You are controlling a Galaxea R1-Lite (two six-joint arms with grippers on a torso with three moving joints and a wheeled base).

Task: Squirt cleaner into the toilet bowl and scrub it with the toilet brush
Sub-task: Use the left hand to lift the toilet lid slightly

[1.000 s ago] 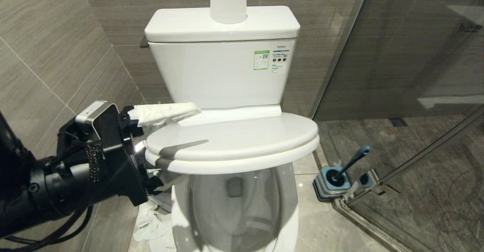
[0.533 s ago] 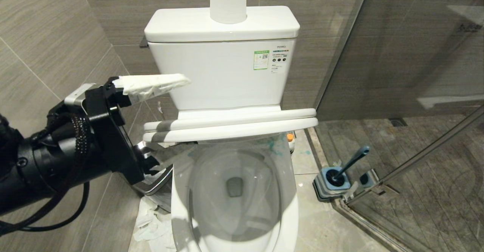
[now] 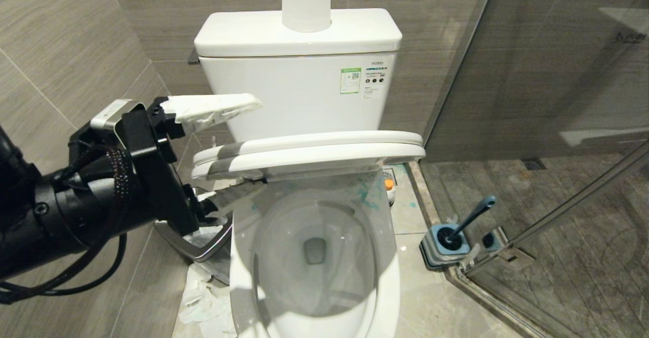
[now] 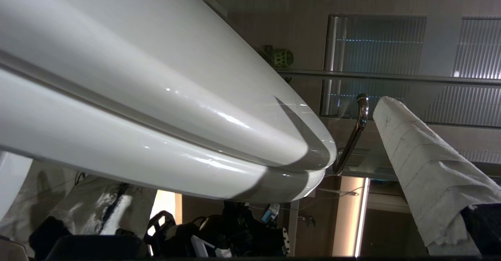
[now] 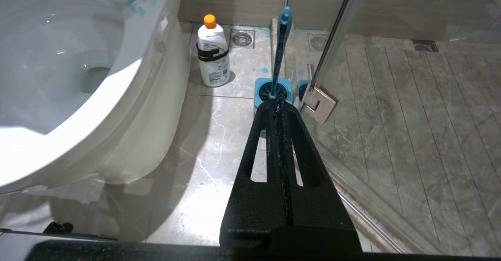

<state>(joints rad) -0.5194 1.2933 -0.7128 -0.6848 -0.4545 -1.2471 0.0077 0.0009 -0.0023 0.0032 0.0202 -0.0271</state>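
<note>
The white toilet bowl [image 3: 314, 257] lies uncovered, with teal smears on its back rim. Its seat and lid [image 3: 314, 150] hang together half raised. My left gripper [image 3: 261, 145] is open and straddles their left edge: a paper-wrapped finger [image 4: 422, 163] is above the lid and the other is under the seat. The cleaner [image 5: 213, 53], a white bottle with an orange cap, stands on the floor right of the toilet. The toilet brush [image 5: 281, 49] stands in its blue holder [image 3: 446, 241] by the glass. My right gripper [image 5: 278, 106] is shut and empty, well above the floor, back from the holder.
A paper roll [image 3: 305, 1] stands on the tank. A steel bin [image 3: 195, 241] and crumpled paper [image 3: 203, 297] sit between the toilet and the left tiled wall. The glass shower partition [image 3: 532, 100] and its hinge [image 5: 319, 103] close off the right.
The seat and lid have gone from a lower tilt to half raised, showing more of the bowl. My left gripper has risen with them. The right arm has not moved.
</note>
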